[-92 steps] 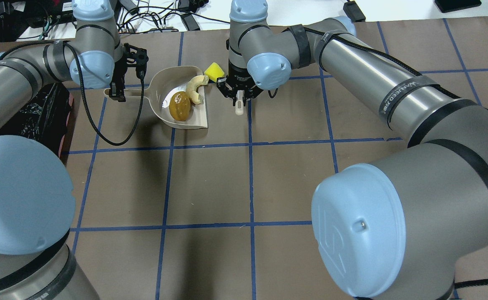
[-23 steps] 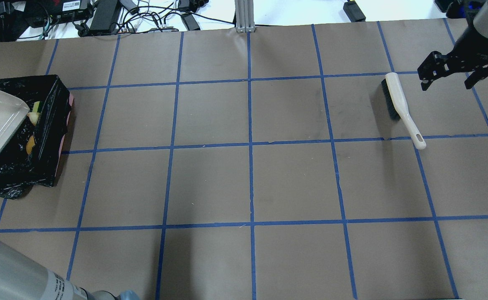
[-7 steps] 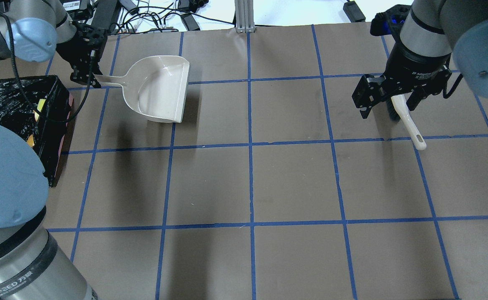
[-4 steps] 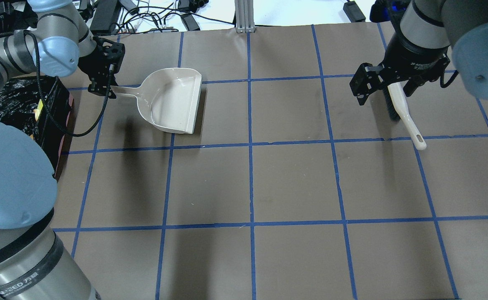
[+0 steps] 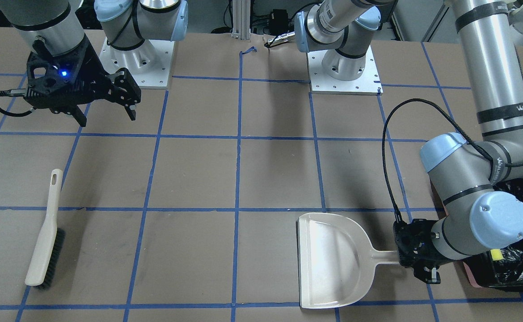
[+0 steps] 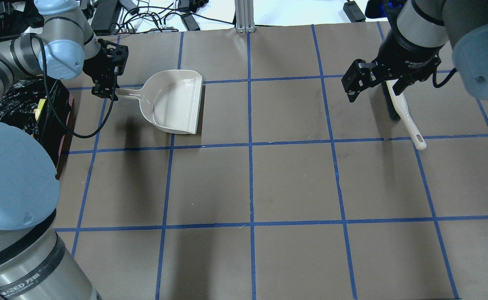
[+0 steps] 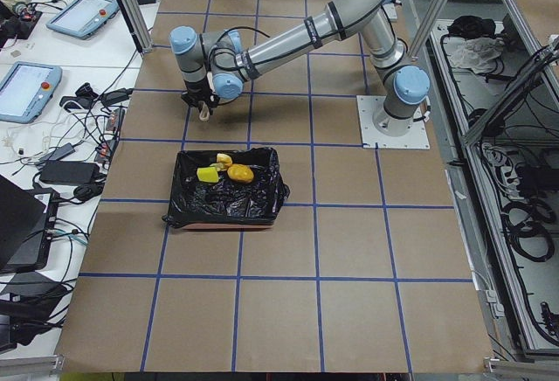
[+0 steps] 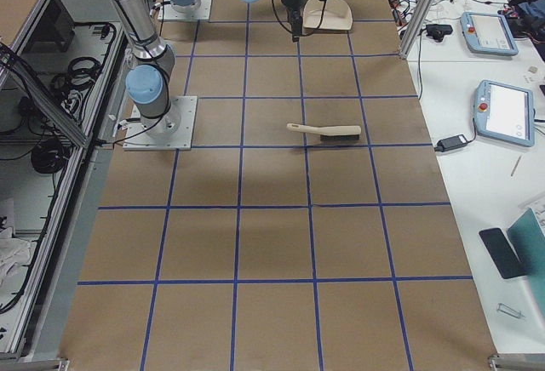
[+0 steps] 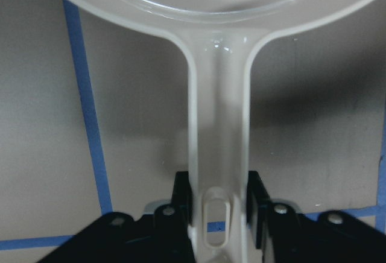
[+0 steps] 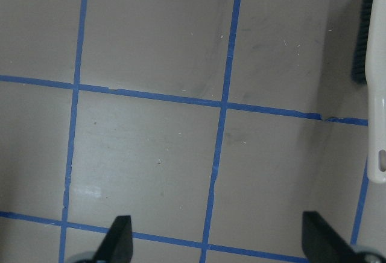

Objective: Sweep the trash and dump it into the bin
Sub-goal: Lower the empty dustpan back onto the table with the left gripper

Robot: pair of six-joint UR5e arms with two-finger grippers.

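The bin [image 7: 223,190], lined with a black bag, stands at the table's left end [image 6: 31,121]. The yellow wedge [image 7: 207,174], the golden-brown lump [image 7: 241,173] and the cream slice [image 7: 224,160] lie inside it. My left gripper [image 6: 109,89] is shut on the handle [image 9: 218,154] of the empty off-white dustpan [image 6: 175,102], which sits low over the table to the right of the bin. My right gripper [image 6: 373,88] is open and empty, raised above the table beside the brush [image 6: 400,108]. It also shows open in the front view [image 5: 107,117].
The cream-handled black-bristle brush [image 5: 44,237] lies flat on the brown, blue-taped table, on my right side. Cables and power supplies [image 6: 152,16] run along the table's far edge. The arm bases [image 5: 342,67] stand on white plates.
The trash went from the dustpan into the bin. Over the last second my left gripper has carried the empty dustpan to the right, away from the bin. My right gripper has shifted left, off the brush.
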